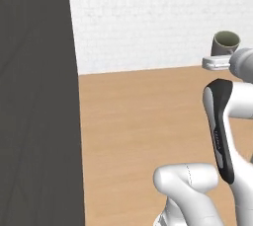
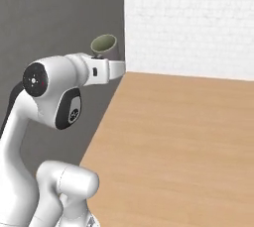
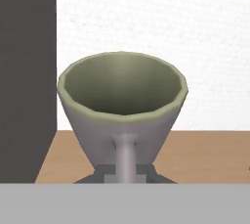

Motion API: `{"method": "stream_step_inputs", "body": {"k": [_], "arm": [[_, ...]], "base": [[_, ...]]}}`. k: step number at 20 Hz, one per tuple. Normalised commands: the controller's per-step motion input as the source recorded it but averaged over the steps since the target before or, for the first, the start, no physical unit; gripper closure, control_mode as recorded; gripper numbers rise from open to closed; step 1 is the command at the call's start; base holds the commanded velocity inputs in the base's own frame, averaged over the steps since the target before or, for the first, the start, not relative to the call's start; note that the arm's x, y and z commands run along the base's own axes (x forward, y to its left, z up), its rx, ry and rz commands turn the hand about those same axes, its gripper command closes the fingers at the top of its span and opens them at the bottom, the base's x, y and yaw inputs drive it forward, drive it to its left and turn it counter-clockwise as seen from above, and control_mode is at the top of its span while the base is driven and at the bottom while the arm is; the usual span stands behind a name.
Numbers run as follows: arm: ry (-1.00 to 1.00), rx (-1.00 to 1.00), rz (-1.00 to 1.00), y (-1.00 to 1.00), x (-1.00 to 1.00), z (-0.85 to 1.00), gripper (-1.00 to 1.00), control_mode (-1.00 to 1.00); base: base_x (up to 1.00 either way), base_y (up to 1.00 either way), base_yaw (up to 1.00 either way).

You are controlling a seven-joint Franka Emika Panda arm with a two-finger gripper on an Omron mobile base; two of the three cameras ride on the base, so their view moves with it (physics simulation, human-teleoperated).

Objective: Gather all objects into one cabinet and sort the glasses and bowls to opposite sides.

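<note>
Up above the smooth wooden floor, one grey-green cup, matte and flaring toward its rim, sits clamped by its handle in the gripper. At nine o'clock stands one flat dark grey panel.

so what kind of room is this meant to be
Most likely a simulated kitchen: a wooden floor runs back to a white brick wall, a tall dark grey panel stands beside it, and the end effector holds a grey-green cup by its handle.

A grey cup with olive-green inside, a tan wood floor, a white brick wall.
</note>
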Motion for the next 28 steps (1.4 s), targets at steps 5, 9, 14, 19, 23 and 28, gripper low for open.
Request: {"method": "stream_step_inputs", "body": {"k": [5,9,14,19,23,28], "arm": [[0.0,0.0,0.0,0.0,0.0,0.0,1.0,1.0],[0.0,0.0,0.0,0.0,0.0,0.0,1.0,1.0],[0.0,0.0,0.0,0.0,0.0,0.0,1.0,1.0],[0.0,0.0,0.0,0.0,0.0,0.0,1.0,1.0],[0.0,0.0,0.0,0.0,0.0,0.0,1.0,1.0],[0.0,0.0,0.0,0.0,0.0,0.0,1.0,1.0]], "base": [[1.0,-0.19,-0.18],[1.0,-0.51,-0.3],[1.0,-0.6,-0.34],[1.0,-0.81,-0.3],[1.0,-0.8,-0.27],[1.0,-0.76,-0.24]]}}
